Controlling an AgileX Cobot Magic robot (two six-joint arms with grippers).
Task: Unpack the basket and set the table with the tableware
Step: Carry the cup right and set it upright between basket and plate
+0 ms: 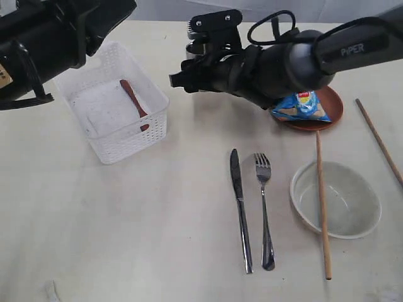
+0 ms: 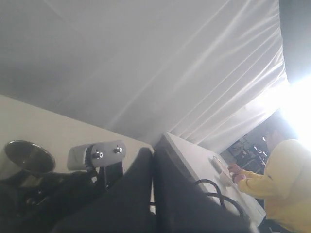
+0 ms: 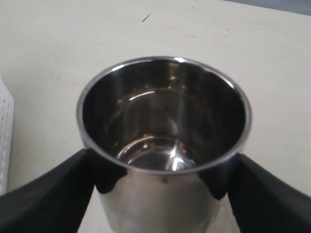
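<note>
Steel cup [image 3: 165, 126] is gripped upright by the right hand [image 3: 163, 189], far on the worktop [image 1: 126, 220], presumably for placing; the left hand [image 2: 153, 160] is shut, empty.

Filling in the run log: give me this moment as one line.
right gripper: shut on steel cup | left gripper: shut, empty | basket: holds wooden spoon | table: knife, fork, bowl, plate laid out

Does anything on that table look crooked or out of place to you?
Yes. One chopstick lies across the bowl, while the other chopstick lies slanted farther right, apart from it. A blue snack bag sits on the brown plate, odd among tableware.
</note>
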